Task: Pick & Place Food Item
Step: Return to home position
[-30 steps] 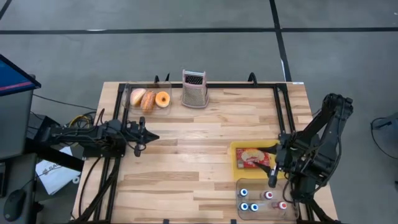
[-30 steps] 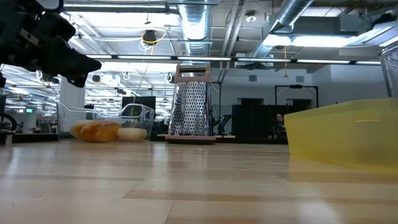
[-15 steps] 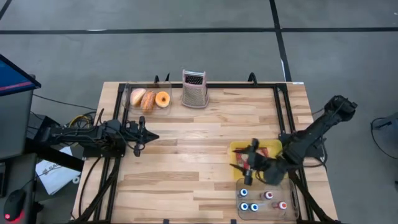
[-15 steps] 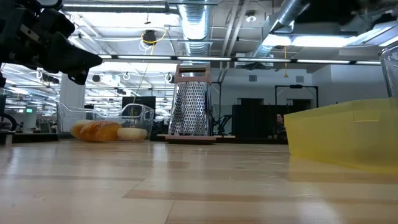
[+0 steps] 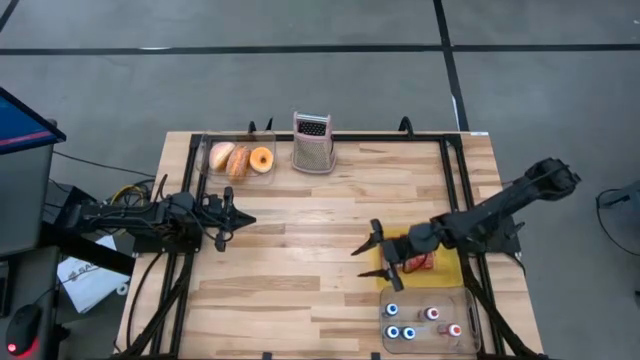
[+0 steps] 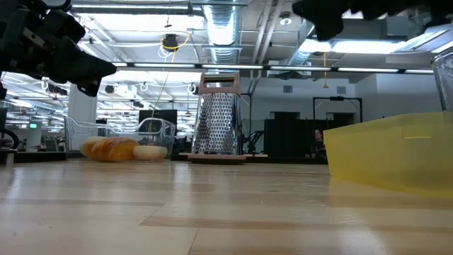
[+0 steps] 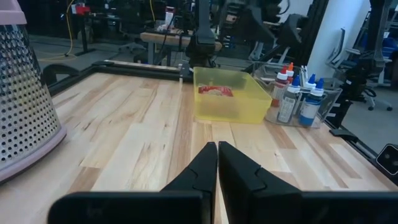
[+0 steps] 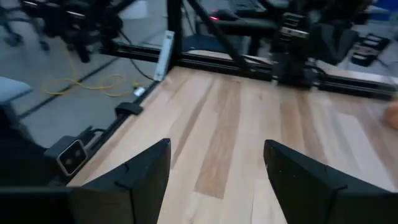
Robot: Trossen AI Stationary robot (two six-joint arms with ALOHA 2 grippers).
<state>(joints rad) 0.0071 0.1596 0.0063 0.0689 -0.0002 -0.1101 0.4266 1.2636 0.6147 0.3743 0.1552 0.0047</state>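
The food shows in two places. Three pastries (image 5: 240, 160) lie in a clear tray (image 5: 207, 172) at the far left of the table, also seen as pastries (image 6: 117, 149) in the low view. A red packet (image 5: 417, 263) lies in a yellow bin (image 5: 445, 262), and the left wrist view shows the same red packet (image 7: 214, 91) and yellow bin (image 7: 224, 106). My right gripper (image 5: 369, 257) is open and held high over the bare wood just left of the bin. In its own view my right gripper (image 8: 217, 168) touches nothing. My left gripper (image 5: 246, 220) is shut and waits at the table's left side.
A metal grater (image 5: 312, 143) stands at the far edge beside the pastry tray. A clear box of small bottles (image 5: 424, 320) sits at the near edge, right beside the yellow bin. Bare wood stretches across the table's middle between the two arms.
My right arm has swung from above the bottle box and the bin's near right corner toward the table's left. It has stretched out high over the yellow bin, and its gripper now hangs past the bin's left edge. The left arm has kept still.
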